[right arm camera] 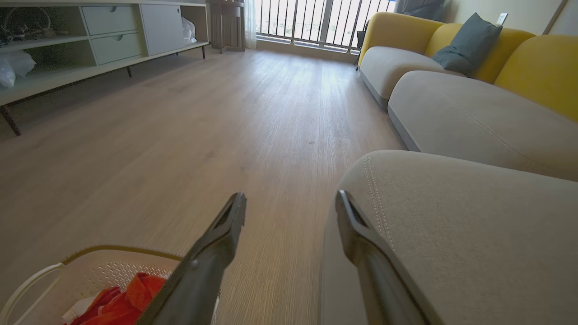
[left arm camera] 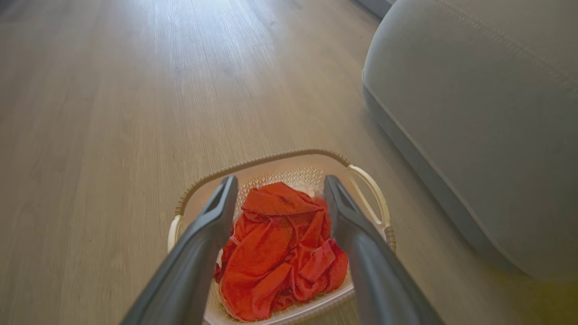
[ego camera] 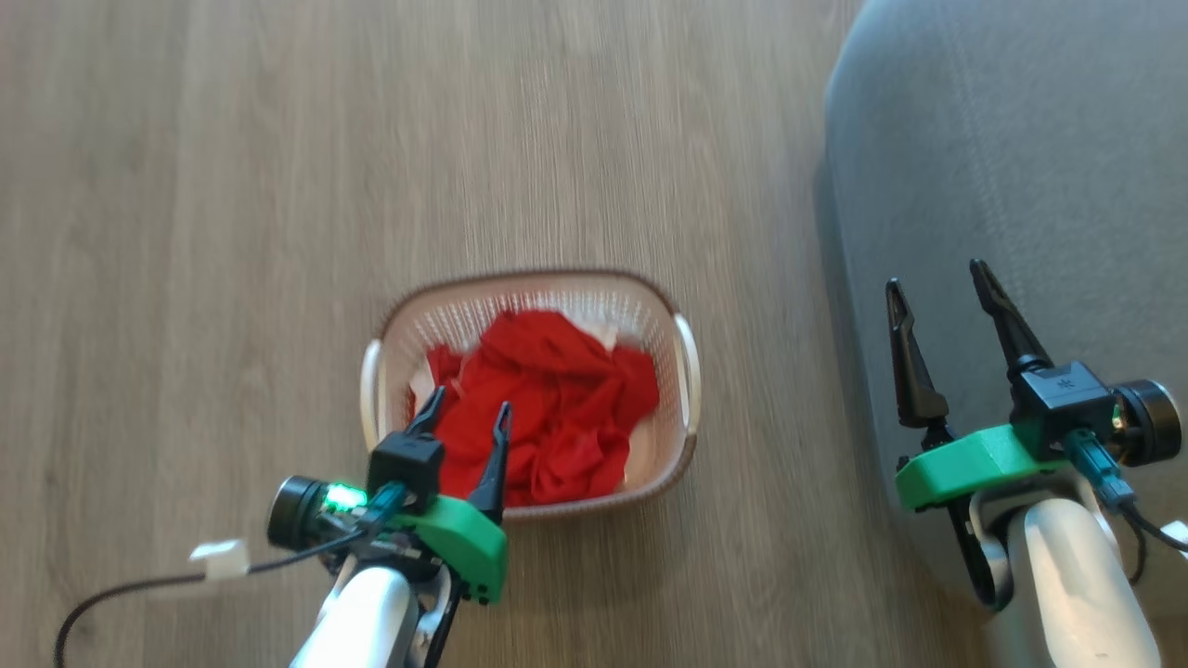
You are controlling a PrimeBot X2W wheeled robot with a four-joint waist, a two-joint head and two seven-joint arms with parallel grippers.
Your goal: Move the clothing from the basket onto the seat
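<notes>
Bright red clothing [ego camera: 548,408] lies crumpled in a cream basket [ego camera: 676,390] with a brown rim, standing on the wood floor. My left gripper [ego camera: 469,399] hangs open over the basket's near left side, its fingers above the clothing [left arm camera: 280,253], nothing between them. In the left wrist view the basket [left arm camera: 271,159] sits just below the open left gripper [left arm camera: 280,183]. My right gripper [ego camera: 937,278] is open over the edge of the grey seat [ego camera: 1021,167], empty. The right wrist view shows the right gripper [right arm camera: 289,198] open at the seat's [right arm camera: 451,225] rounded edge, with the basket [right arm camera: 90,266] and clothing [right arm camera: 122,302] at lower left.
Bare wood floor [ego camera: 278,186] spreads left of and beyond the basket. A black cable with a white tag [ego camera: 218,557] trails from my left wrist. Farther off are a yellow-backed sofa [right arm camera: 451,54], a low cabinet [right arm camera: 90,40] and a railed window [right arm camera: 316,18].
</notes>
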